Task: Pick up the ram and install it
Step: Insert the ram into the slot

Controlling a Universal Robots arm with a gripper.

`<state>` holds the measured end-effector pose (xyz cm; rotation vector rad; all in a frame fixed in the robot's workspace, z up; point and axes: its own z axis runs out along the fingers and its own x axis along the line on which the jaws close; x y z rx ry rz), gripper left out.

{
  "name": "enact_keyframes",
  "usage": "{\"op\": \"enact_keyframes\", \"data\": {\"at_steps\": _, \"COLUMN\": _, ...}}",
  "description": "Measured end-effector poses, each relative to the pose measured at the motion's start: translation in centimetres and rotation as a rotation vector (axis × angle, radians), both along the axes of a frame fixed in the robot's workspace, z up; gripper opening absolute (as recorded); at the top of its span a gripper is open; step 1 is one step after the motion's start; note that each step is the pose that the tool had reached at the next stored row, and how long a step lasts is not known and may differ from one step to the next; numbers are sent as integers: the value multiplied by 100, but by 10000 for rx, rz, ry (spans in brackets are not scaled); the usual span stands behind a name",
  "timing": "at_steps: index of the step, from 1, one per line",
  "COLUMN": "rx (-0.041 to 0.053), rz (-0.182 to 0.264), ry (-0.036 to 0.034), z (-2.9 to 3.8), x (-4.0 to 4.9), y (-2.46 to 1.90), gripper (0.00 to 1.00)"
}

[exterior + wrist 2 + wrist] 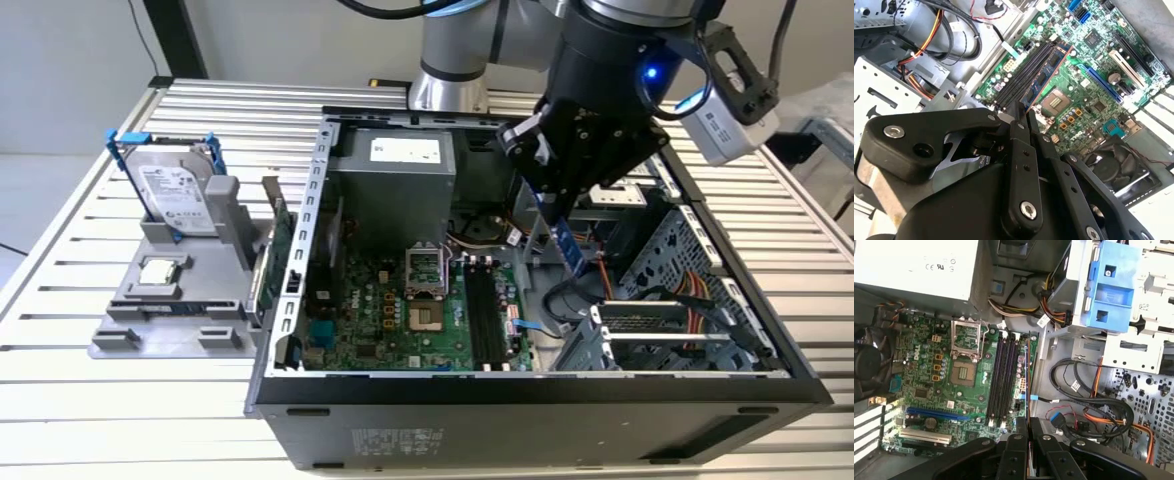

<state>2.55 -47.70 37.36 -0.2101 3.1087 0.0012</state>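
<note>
Hand (558, 212) clenched on ram (570, 245). The stick hangs level inside the open case (534, 410), over the motherboard (374, 320), near the black slots (483, 320).

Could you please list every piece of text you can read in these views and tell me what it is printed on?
Little text can be quoted; most print is too small to read.
Hard drive label: unreadable.
Power supply label: "CE"; the rest unreadable.
Case sticker: unreadable.
Motherboard lettering: "DELL"; the rest unreadable.
The ram, held in the pincer: chip markings unreadable.
</note>
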Motion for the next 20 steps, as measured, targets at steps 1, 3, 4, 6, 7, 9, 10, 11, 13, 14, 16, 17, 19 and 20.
{"op": "enact_keyframes", "data": {"at_steps": 1, "rx": 1, "rz": -2, "ry": 0, "z": -4, "x": 0, "y": 5, "gripper": 0}}
{"op": "enact_keyframes", "data": {"at_steps": 3, "rx": 0, "rz": -5, "ry": 0, "z": -11, "x": 0, "y": 15, "gripper": 0}}
{"op": "enact_keyframes", "data": {"at_steps": 4, "rx": 1, "rz": -8, "ry": 0, "z": -15, "x": 0, "y": 20, "gripper": 0}}
{"op": "enact_keyframes", "data": {"at_steps": 6, "rx": 1, "rz": -12, "ry": 0, "z": -24, "x": 0, "y": 28, "gripper": 0}}
{"op": "enact_keyframes", "data": {"at_steps": 7, "rx": 1, "rz": -13, "ry": 0, "z": -28, "x": 0, "y": 32, "gripper": 0}}
{"op": "enact_keyframes", "data": {"at_steps": 9, "rx": 2, "rz": -17, "ry": 0, "z": -40, "x": 2, "y": 39, "gripper": 0}}
{"op": "enact_keyframes", "data": {"at_steps": 10, "rx": 1, "rz": -19, "ry": 0, "z": -44, "x": 4, "y": 43, "gripper": 0}}
{"op": "enact_keyframes", "data": {"at_steps": 11, "rx": 1, "rz": -20, "ry": 0, "z": -49, "x": 8, "y": 46, "gripper": 0}}
{"op": "enact_keyframes", "data": {"at_steps": 13, "rx": 3, "rz": -22, "ry": -1, "z": -55, "x": 11, "y": 52, "gripper": 0}}
{"op": "enact_keyframes", "data": {"at_steps": 14, "rx": 1, "rz": -22, "ry": 0, "z": -55, "x": 11, "y": 52, "gripper": 0}}
{"op": "enact_keyframes", "data": {"at_steps": 16, "rx": 0, "rz": -21, "ry": 0, "z": -55, "x": 12, "y": 53, "gripper": 0}}
{"op": "enact_keyframes", "data": {"at_steps": 17, "rx": 0, "rz": -21, "ry": 0, "z": -55, "x": 12, "y": 53, "gripper": 0}}
{"op": "enact_keyframes", "data": {"at_steps": 19, "rx": 2, "rz": -21, "ry": -1, "z": -60, "x": 13, "y": 55, "gripper": 0}}
{"op": "enact_keyframes", "data": {"at_steps": 20, "rx": 1, "rz": -21, "ry": 0, "z": -63, "x": 13, "y": 56, "gripper": 0}}
